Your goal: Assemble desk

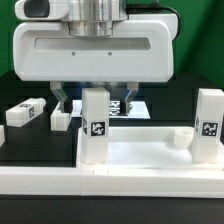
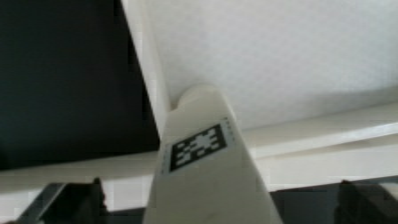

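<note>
- Gripper (image 1: 96, 100) pointing straight down, hanging low.
- Jaws spread wide, clamping nothing.
- Dark fingers (image 1: 62, 99) vertical, parallel, tips level.
- In wrist view, only both fingertips (image 2: 71, 203) visible.
- White wrist housing (image 1: 90, 50) square-on, upright.

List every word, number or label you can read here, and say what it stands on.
No words, letters or numbers can be read in either view.
Front upright leg: square black-and-white tag, a pattern, no text.
Leg at the exterior view's right: same kind of tag.
Lying leg: tag too small to make out.
</note>
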{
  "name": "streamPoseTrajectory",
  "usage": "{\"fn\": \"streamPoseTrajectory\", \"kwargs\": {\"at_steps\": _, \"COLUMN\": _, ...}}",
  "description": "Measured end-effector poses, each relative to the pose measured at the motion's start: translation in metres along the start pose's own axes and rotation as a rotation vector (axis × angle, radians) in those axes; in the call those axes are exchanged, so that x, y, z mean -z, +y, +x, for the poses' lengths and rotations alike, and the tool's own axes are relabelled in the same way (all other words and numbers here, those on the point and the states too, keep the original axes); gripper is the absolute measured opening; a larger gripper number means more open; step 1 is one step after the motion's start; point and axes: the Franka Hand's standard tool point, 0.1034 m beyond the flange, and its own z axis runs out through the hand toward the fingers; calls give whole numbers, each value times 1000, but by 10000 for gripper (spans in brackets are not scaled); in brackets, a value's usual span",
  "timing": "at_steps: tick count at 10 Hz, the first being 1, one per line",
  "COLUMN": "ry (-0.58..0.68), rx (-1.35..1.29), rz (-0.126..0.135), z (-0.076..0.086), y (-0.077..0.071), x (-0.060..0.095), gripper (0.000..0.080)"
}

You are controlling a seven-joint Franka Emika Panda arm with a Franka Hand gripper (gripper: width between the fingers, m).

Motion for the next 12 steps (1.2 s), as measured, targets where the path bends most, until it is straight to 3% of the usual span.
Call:
{"fn": "streamPoseTrajectory", "kwargs": {"at_steps": 3, "ry": 2, "rx": 190, "rz": -17, "z": 1, "y": 2, "x": 1, "gripper": 648}}
{"fn": "streamPoseTrajectory", "kwargs": {"at_steps": 5, "ry": 1, "rx": 219, "rz": -19, "z": 1, "y": 3, "x": 1, "gripper": 395}}
{"fn": "streamPoseTrajectory", "kwargs": {"at_steps": 6, "ry": 1, "rx": 218, "rz": -19, "z": 1, "y": 3, "x": 1, "gripper": 395}}
{"fn": "streamPoseTrajectory", "kwargs": {"at_steps": 7, "ry": 0, "rx": 209, "rz": -19, "z": 1, "y": 4, "x": 1, "gripper": 288}}
{"fn": "streamPoseTrajectory", "kwargs": {"at_steps": 10, "ry": 1, "rx": 154, "rz": -18, "z": 1, "y": 3, "x": 1, "gripper": 288}}
{"fn": "streamPoseTrajectory", "kwargs": {"at_steps": 12, "ry": 6, "rx": -82, "rz": -3, "z": 1, "y": 4, "x": 1, "gripper": 288}}
